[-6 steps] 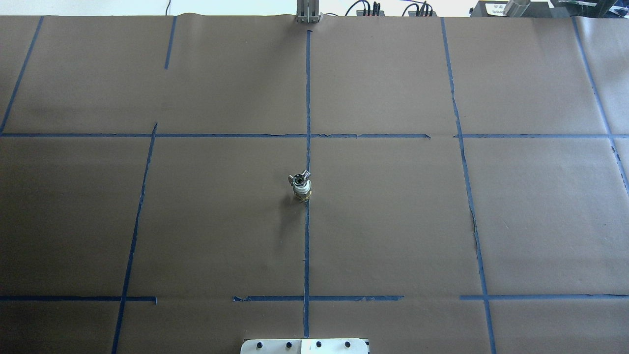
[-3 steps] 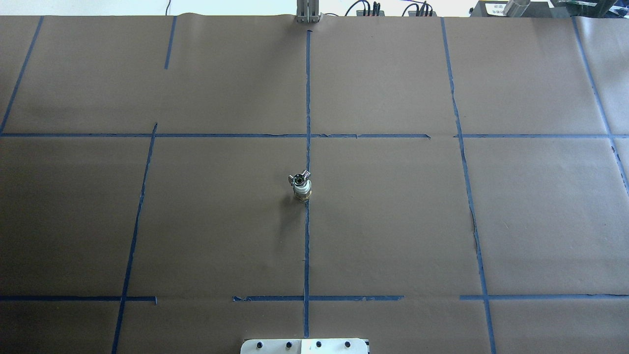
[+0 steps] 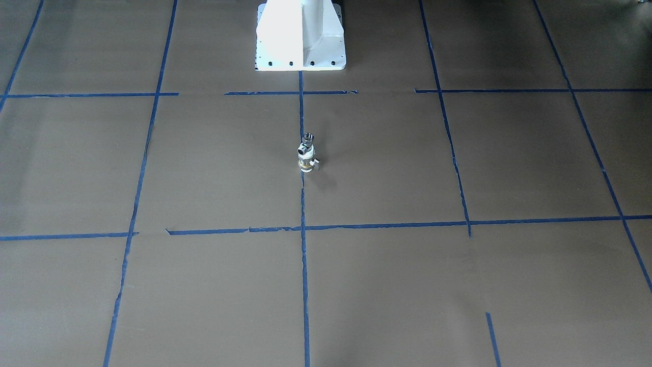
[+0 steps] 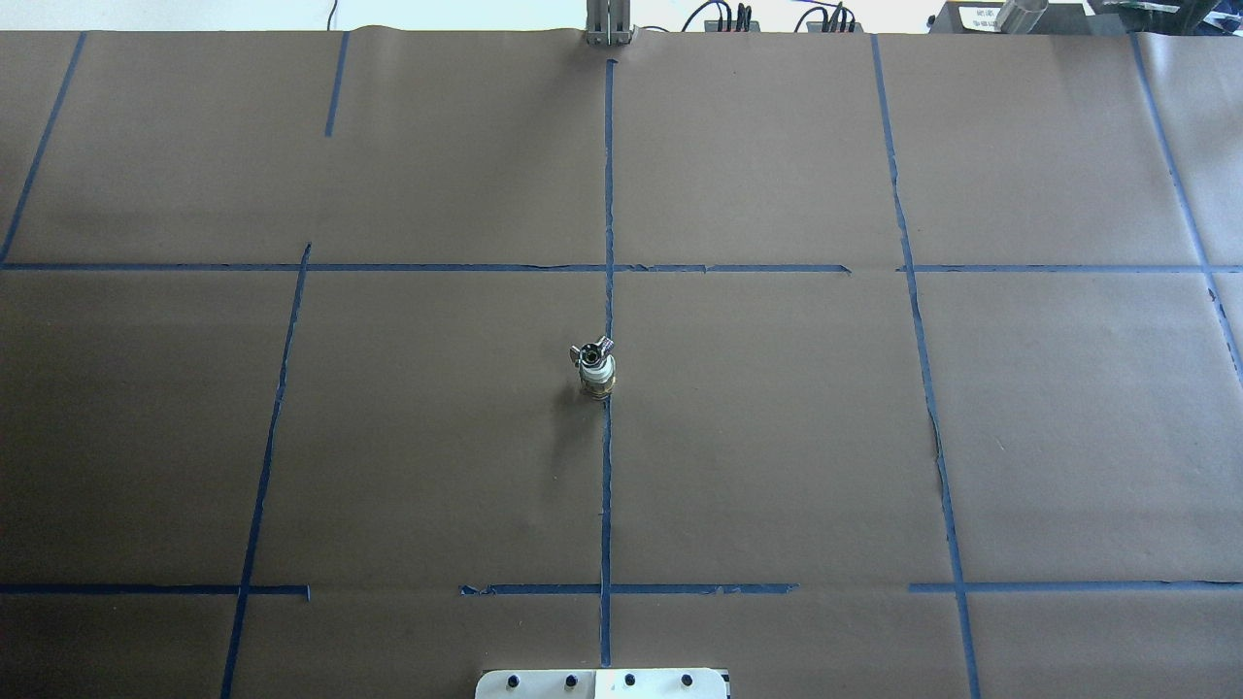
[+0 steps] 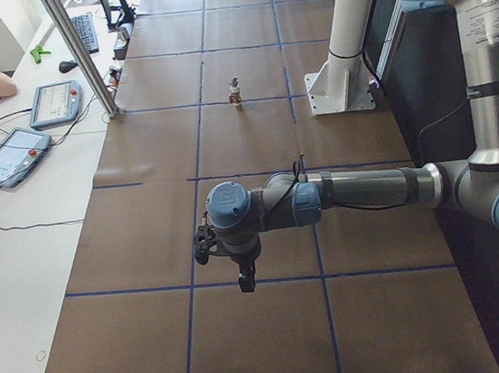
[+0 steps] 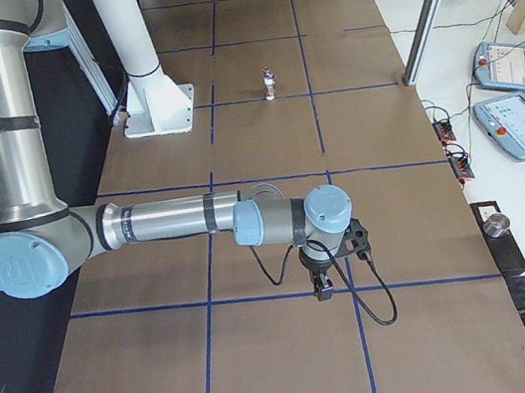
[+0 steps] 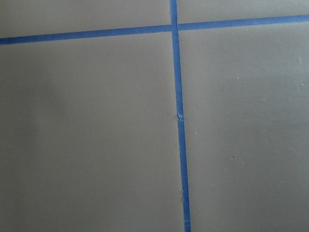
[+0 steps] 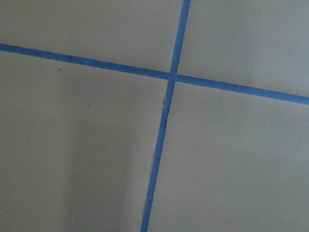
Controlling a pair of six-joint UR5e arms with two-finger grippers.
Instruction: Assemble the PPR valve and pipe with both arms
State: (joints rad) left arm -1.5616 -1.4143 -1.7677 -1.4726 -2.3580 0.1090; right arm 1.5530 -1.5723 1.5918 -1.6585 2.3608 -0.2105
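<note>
Two grippers hang apart; valve and pipe stand stacked mid-table.
The left gripper and right gripper, black and pointing down over matte brown paper, appear only in the side views, so I cannot tell how their jaws stand. Well apart from both, the white-and-brass PPR valve stands upright on a blue tape line, with the shiny chrome pipe on top of it. The front view alone shows the valve's side lever. The wrist views show only paper and tape crossings.

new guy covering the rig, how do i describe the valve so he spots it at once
From the white base, follow the centre tape line out to the one small upright stack on it. The valve is its lower part: white with a brass band, under the shiny pipe.
</note>
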